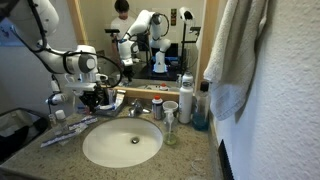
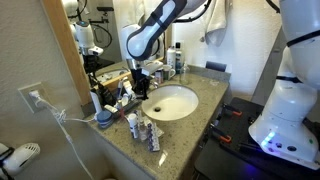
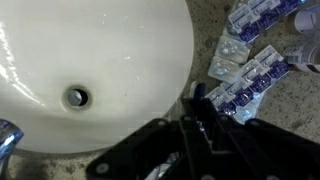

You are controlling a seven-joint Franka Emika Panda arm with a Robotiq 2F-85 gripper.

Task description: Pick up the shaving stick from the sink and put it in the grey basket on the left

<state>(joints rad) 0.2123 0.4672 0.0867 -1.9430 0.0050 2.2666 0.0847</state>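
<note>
Hovering by the bench's back edge beside the sink [image 3: 100, 50], the gripper [image 3: 190, 125] has its jaws clamped on something, and with no shaving stick visible in the bare basin, I judge pickup possibly done and the drop-off not.

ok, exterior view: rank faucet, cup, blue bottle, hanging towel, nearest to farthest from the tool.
1. Faucet, beside the tool, behind the basin.
2. Cup, right of basin.
3. Blue bottle, counter's right end.
4. Towel, far right wall.
</note>
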